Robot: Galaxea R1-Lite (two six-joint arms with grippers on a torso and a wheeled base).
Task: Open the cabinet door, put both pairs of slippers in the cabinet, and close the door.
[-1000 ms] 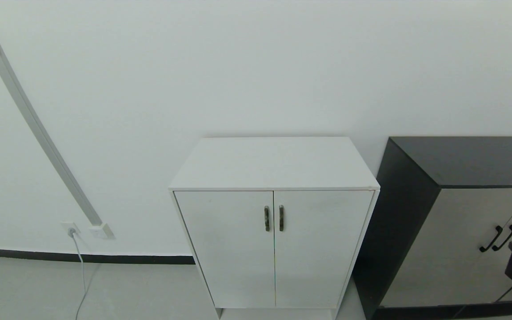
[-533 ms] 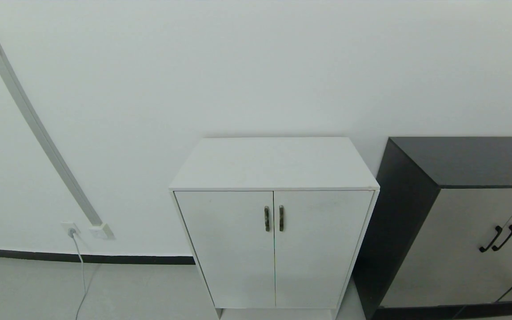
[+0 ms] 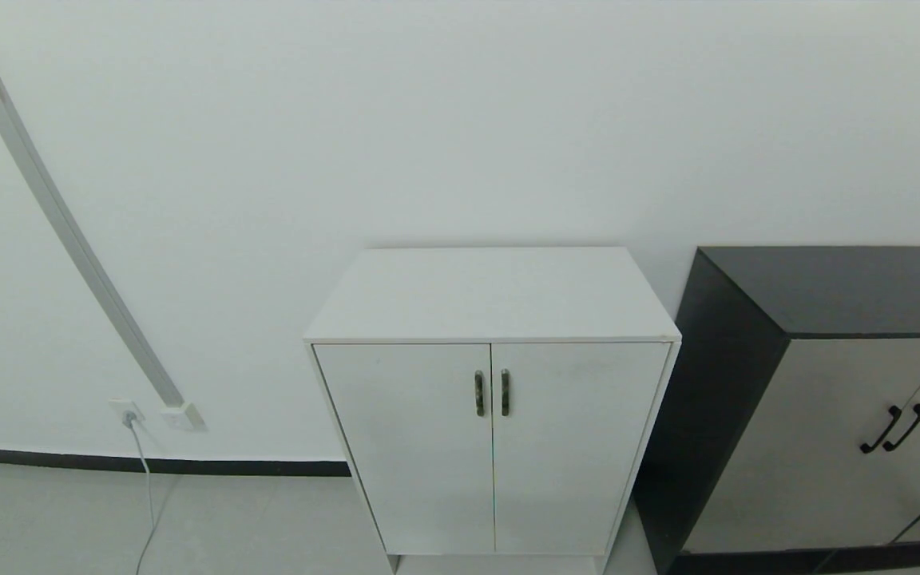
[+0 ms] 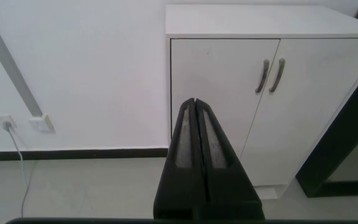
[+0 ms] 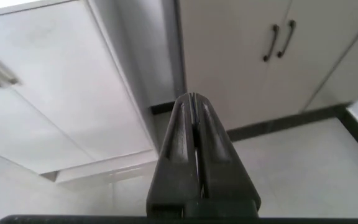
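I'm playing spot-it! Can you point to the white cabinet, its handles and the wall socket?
white cabinet (image 3: pixel 492 291), head view, on its top.
handles (image 3: pixel 480 393), head view, on the left handle.
wall socket (image 3: pixel 121 406), head view, on its plate.

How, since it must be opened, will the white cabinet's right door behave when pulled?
Likely swings rigidly: the right door is a flat panel. Its slim handle looks smooth, so a grip may slip. The tall narrow cabinet might shift.

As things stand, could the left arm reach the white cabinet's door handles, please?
Probably yes: the left gripper faces the handles with nothing standing between, though its jaws are shut and must open first.
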